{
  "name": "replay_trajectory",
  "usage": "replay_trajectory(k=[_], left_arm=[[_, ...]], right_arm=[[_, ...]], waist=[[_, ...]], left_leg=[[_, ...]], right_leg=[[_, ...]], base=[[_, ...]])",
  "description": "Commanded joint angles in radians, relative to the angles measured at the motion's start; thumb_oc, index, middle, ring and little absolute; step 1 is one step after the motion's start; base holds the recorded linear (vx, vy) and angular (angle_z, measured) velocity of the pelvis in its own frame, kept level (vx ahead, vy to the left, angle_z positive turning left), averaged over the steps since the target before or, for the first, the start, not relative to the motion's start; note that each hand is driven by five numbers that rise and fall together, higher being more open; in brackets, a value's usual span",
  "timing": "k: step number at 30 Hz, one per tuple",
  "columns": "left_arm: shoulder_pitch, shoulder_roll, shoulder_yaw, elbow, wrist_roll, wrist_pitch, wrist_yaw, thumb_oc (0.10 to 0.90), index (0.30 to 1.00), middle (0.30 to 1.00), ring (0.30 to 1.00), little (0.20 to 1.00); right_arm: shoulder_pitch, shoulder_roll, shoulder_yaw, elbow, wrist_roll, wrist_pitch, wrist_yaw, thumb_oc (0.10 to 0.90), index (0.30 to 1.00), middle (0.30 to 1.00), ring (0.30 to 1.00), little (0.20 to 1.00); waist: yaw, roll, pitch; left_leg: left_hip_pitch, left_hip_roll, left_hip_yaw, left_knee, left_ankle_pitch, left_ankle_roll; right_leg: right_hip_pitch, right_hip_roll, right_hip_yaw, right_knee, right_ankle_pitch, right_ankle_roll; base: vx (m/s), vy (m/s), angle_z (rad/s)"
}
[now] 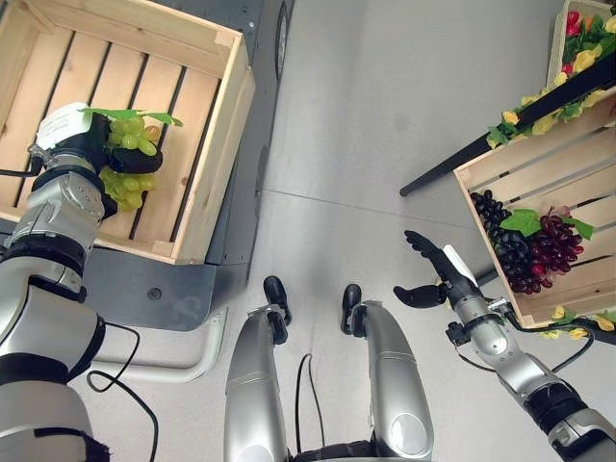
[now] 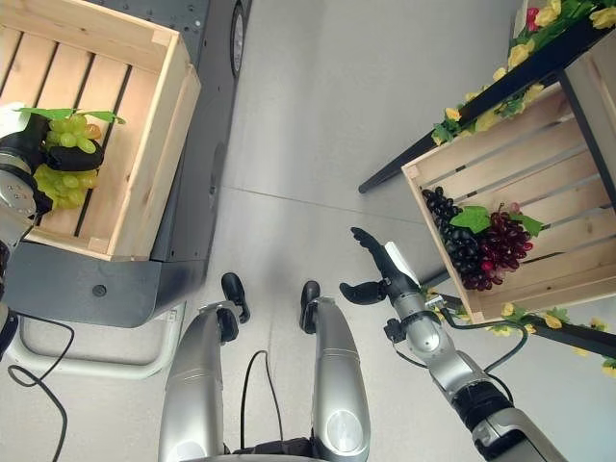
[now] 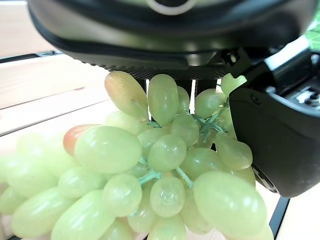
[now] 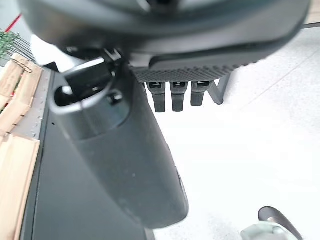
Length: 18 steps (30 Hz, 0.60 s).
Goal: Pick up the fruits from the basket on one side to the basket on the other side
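Smooth grey floor (image 1: 385, 144) between two slatted pale-wood crates. Left crate (image 1: 207, 135) — left hand (image 1: 96, 144) over its plank bottom, dark fingers curled round green grape bunch (image 1: 130, 164): plump glossy oval grapes, leaf on top, hanging below palm. Right crate (image 1: 568, 183) — black and dark-red grape bunches (image 1: 529, 245) lying inside, yellow-flower garland along rim. Right hand (image 1: 433, 274) just beside right crate's near corner, above floor, fingers straight, thumb spread, empty.

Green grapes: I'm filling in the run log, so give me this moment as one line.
left hand: shut on green grapes over left crate | right hand: open, empty | dark grapes: in right crate
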<state>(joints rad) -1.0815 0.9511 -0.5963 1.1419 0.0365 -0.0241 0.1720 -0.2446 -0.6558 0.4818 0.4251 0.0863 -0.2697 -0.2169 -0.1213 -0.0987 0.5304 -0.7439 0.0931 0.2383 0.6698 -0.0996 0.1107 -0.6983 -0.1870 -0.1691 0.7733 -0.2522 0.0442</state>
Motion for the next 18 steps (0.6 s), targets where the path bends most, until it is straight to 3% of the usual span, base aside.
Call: replay_trajectory(k=[1,8,18], left_arm=[[0.004,0.053,0.149,-0.029,-0.169,-0.07,0.141,0.4,0.3,0.3,0.3,0.3],[0.07,0.0,0.3,-0.124,-0.438,-0.162,0.163,0.4,0.3,0.3,0.3,0.3],[0.151,-0.054,0.403,-0.229,-0.657,-0.262,0.151,0.4,0.3,0.3,0.3,0.3]], right_arm=[[0.034,-0.021,-0.078,-0.071,-0.012,-0.079,-0.043,0.8,0.9,0.9,0.9,0.9],[0.049,-0.003,-0.08,-0.093,-0.033,-0.096,-0.03,0.8,0.9,0.9,0.9,0.9],[0.068,0.016,-0.069,-0.133,-0.087,-0.104,-0.018,0.8,0.9,0.9,0.9,0.9]], waist=[[0.017,0.044,-0.01],[0.02,0.052,-0.01],[0.025,0.077,-0.011]], left_leg=[[0.195,-0.037,0.031,-0.026,-0.204,-0.022],[0.271,-0.039,0.034,-0.045,-0.207,-0.024],[0.4,-0.054,0.027,-0.075,-0.215,-0.021]], right_leg=[[0.072,0.014,-0.038,-0.023,0.044,0.0],[0.134,0.004,-0.042,-0.019,0.029,0.001],[0.246,-0.018,-0.043,-0.025,0.029,0.006]], base=[[0.0,-0.06,0.05],[-0.02,-0.062,0.05],[0.01,-0.045,0.04]])
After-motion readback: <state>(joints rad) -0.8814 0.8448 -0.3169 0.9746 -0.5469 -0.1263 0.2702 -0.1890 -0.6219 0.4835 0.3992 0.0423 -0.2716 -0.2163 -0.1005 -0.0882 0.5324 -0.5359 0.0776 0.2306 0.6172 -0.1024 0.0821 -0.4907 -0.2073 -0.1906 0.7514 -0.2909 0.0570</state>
